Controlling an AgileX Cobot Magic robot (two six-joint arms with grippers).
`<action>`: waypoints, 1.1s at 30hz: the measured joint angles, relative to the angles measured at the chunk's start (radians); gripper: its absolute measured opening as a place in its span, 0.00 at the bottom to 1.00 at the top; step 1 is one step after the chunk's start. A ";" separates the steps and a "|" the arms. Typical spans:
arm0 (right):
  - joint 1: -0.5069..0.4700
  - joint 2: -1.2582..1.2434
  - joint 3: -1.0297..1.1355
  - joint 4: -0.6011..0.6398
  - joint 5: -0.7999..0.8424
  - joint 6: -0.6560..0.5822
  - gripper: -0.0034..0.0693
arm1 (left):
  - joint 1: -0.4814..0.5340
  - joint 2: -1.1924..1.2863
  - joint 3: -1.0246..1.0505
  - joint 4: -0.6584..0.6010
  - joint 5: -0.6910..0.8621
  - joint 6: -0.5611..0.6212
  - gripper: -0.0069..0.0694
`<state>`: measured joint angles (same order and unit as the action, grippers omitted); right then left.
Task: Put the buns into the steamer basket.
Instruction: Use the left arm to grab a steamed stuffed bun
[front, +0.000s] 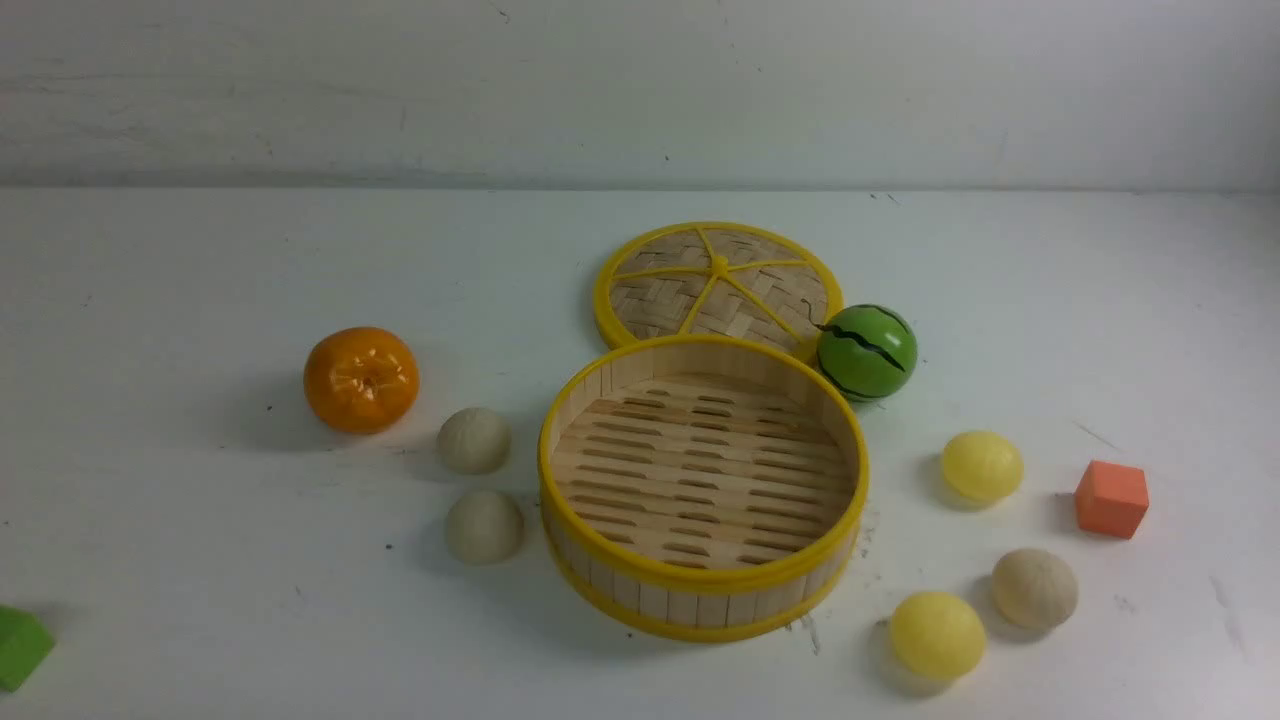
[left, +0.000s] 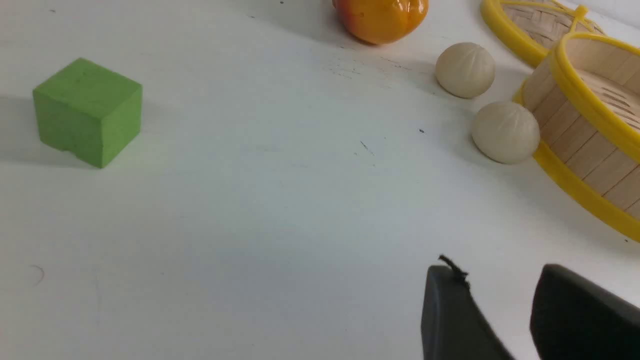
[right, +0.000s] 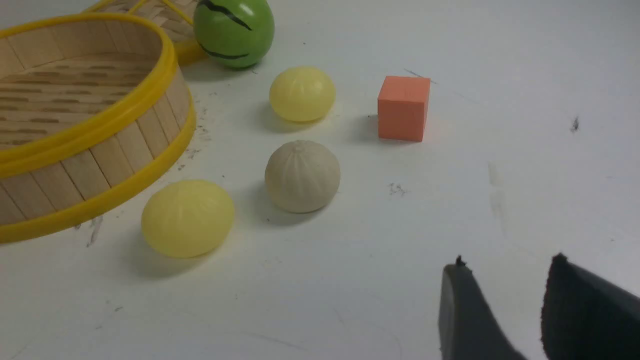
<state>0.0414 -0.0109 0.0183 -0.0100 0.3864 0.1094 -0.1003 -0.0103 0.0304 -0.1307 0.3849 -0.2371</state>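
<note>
The steamer basket (front: 703, 610) stands at the table's middle, nothing in it. Two beige buns (front: 474, 440) (front: 484, 526) lie just left of it, also in the left wrist view (left: 465, 69) (left: 505, 132). On its right lie a yellow bun (front: 981, 466), a beige bun (front: 1034, 588) and a second yellow bun (front: 937, 635); the right wrist view shows them too (right: 302, 93) (right: 302, 176) (right: 187, 218). My left gripper (left: 495, 272) and right gripper (right: 507, 265) show only in their wrist views, both open and holding nothing, over bare table apart from the buns.
The woven lid (front: 717, 284) lies flat behind the basket, a green striped ball (front: 866, 352) beside it. An orange fruit (front: 361, 379) sits at the left, a green block (front: 20, 645) at the front left edge, an orange cube (front: 1111, 498) at the right.
</note>
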 joint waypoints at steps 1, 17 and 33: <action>0.000 0.000 0.000 0.000 0.000 0.000 0.38 | 0.000 0.000 0.000 0.000 0.000 0.000 0.40; 0.000 0.000 0.000 0.000 0.000 0.000 0.38 | 0.000 0.000 0.000 -0.001 0.000 0.000 0.40; 0.000 0.000 0.000 0.000 0.000 0.000 0.38 | 0.000 0.000 0.000 -0.181 -0.168 -0.085 0.40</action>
<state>0.0414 -0.0109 0.0183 -0.0100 0.3864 0.1094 -0.1003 -0.0103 0.0304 -0.3116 0.2166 -0.3221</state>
